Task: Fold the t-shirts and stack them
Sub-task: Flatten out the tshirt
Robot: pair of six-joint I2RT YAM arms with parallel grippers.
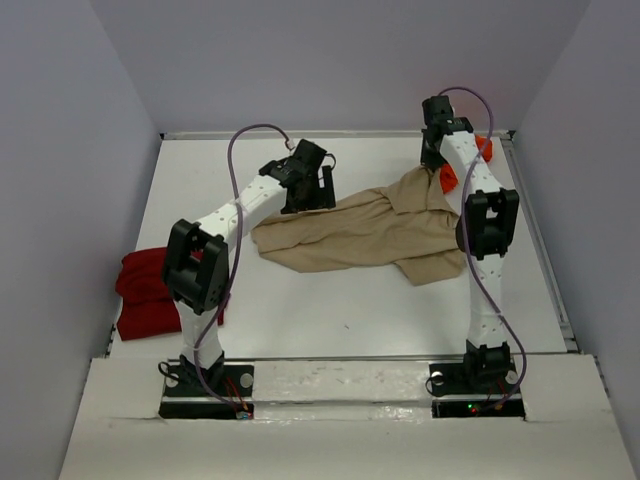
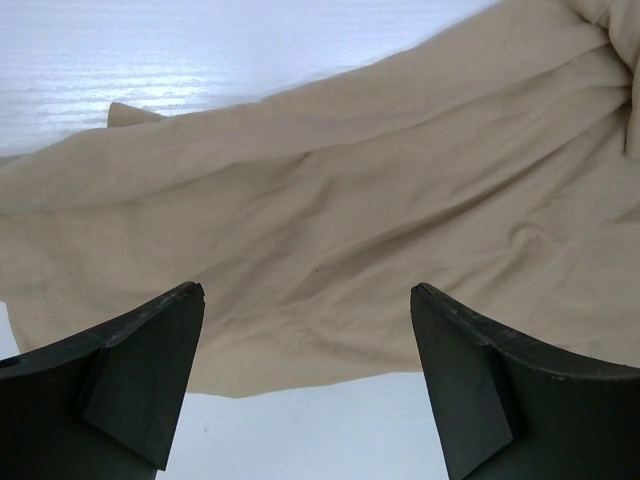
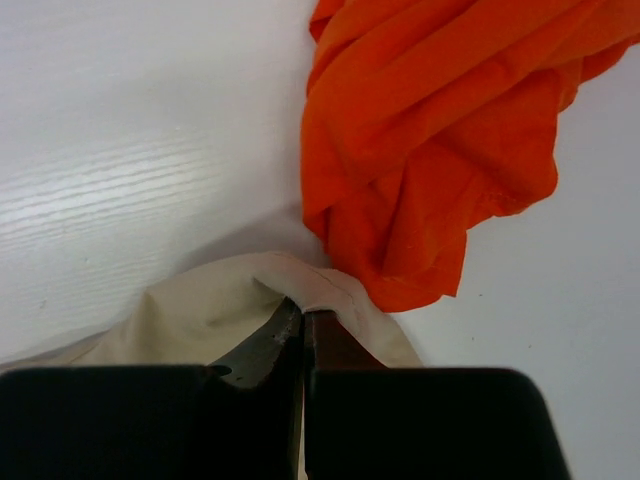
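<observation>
Scanning from the left edge: the dark red shirt (image 1: 148, 295) sits bunched at the table's (image 1: 350, 320) left margin, well apart from the action. No hazard there unless the left arm's elbow, which hangs just beside it, sweeps it.

The left gripper (image 2: 307, 300) hovers with jaws spread wide over the left part of the tan shirt (image 1: 365, 235), holding nothing. The cloth below is rumpled, with folds lying over one another. Risk: a descent here could pinch two layers, or only a wrinkle, so the shirt would lift twisted rather than spread flat.

The right gripper (image 3: 303, 325) has its jaws pressed together on a thin edge of the tan shirt at its far-right end, and the cloth tents up to the tips. Risks:
- The bite looks shallow, so a hard pull may slip the hem out.
- The orange shirt (image 3: 430, 130) lies crumpled, touching or just overlapping that same tan edge, so a drag toward the near side could tow it along or snag it.

Orientation: the tan shirt occupies the middle to right of the table. Its long axis runs roughly left to right, slanting from the near left up to the far right. What appears to be the collar end points far right, toward the pinch. A lobe, either sleeve or hem, I cannot tell which, droops toward the near right.
</observation>
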